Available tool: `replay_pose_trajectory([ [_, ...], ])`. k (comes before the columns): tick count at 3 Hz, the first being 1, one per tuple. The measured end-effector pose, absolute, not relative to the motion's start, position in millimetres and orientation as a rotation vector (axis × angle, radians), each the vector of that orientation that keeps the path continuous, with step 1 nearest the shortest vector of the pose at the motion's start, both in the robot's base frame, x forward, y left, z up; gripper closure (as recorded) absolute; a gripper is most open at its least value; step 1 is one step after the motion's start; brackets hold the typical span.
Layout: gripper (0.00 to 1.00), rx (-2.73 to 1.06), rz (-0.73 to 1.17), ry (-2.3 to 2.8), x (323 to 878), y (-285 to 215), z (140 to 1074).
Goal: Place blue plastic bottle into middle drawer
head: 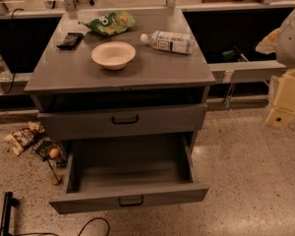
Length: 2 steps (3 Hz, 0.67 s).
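The blue plastic bottle (168, 42) lies on its side on the grey cabinet's top (152, 73), at the back right, white cap pointing left. The middle drawer (130, 181) is the lowest one and is pulled fully out, with nothing visible inside; its black handle (131, 201) faces me. My arm comes in at the right edge. The gripper (284, 102) hangs there, right of the cabinet and higher than and to the right of the bottle, touching nothing.
A white bowl (113, 54), a green snack bag (109, 22) and a small black object (70, 40) share the cabinet top. The drawer above (123, 119) is shut. Snack packets (27, 137) lie on the floor at left. A cable (88, 225) runs by the drawer front.
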<state>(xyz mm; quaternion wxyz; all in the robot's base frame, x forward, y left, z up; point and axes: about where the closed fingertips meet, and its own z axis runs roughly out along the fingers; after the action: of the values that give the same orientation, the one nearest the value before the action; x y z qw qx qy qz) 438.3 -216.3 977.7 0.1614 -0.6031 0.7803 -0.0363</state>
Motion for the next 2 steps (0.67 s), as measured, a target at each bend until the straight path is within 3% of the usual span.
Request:
replay_pose_trajectory([
  [2, 0.00, -1.720, 0.007, 2.213, 455, -208, 972],
])
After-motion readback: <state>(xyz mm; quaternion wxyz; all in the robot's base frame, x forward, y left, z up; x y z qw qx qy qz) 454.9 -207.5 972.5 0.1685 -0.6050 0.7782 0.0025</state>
